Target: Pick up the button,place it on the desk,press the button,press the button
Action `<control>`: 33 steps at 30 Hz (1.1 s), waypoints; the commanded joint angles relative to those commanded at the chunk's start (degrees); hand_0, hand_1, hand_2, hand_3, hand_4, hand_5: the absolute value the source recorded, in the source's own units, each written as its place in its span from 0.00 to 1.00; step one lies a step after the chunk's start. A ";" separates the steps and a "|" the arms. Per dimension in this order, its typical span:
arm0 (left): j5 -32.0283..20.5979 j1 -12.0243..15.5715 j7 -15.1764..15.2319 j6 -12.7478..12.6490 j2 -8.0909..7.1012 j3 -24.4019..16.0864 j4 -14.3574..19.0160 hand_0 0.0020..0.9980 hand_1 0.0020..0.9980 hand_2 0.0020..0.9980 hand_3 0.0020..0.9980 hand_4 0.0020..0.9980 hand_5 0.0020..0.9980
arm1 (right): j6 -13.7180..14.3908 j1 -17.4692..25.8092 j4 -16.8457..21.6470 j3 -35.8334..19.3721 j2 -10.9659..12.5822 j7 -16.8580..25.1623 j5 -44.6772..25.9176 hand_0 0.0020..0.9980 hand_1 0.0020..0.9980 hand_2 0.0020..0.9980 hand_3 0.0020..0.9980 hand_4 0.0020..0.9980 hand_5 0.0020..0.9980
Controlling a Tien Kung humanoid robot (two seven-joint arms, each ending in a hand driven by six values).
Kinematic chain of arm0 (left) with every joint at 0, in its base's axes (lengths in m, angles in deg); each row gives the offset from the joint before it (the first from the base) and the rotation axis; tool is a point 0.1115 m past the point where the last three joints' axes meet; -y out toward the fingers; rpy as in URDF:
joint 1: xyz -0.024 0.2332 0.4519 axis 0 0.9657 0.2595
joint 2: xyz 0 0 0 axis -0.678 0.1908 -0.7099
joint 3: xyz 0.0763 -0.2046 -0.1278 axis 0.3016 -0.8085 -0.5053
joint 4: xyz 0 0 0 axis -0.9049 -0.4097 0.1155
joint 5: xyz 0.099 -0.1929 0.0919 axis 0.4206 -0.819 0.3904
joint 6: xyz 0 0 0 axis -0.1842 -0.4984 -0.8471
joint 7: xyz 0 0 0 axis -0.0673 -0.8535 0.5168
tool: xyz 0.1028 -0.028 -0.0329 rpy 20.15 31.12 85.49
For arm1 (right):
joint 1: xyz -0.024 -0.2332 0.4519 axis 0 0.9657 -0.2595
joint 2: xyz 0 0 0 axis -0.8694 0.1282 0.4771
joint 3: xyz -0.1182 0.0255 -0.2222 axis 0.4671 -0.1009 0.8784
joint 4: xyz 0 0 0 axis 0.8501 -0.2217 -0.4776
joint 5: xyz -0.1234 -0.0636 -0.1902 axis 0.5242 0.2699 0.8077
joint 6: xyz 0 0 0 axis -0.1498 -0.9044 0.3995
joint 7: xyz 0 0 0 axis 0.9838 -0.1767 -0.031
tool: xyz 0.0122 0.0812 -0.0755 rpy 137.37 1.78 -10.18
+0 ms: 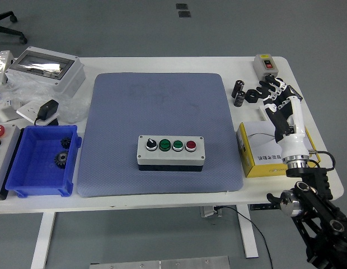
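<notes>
Blue mat (156,101) holds button box (171,152), well left of raised robot hand (278,101).

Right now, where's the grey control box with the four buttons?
In the head view, the grey four-button control box sits on the blue mat, near its front edge, left of the yellow box.

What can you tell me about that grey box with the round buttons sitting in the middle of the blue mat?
The button box is a long, light grey case on a darker base, apparently plastic, with a screw in each top corner. Along its top run a black knob, two green buttons and a red one. It lies flat on the blue mat, near its front edge. Nothing else touches it.
</notes>
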 joint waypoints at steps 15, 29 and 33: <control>-1.08 0.31 -0.17 -0.77 -0.37 0.64 -0.12 0.65 0.53 0.48 0.56 0.32 0.00 | 2.12 -1.46 6.94 4.27 2.74 -4.75 -2.93 0.87 0.81 0.81 0.74 0.53 1.00; 1.86 -0.23 -2.97 -3.15 -0.42 -0.69 0.27 0.65 0.53 0.48 0.56 0.32 0.00 | 4.31 -1.97 8.28 5.96 2.43 -7.45 -0.78 0.87 0.78 0.76 0.71 0.53 1.00; 2.88 -0.77 -3.02 -3.26 -0.72 -1.36 0.29 0.65 0.53 0.48 0.56 0.33 0.00 | 4.78 -2.07 8.15 6.02 2.51 -7.64 -0.23 0.86 0.76 0.75 0.70 0.51 1.00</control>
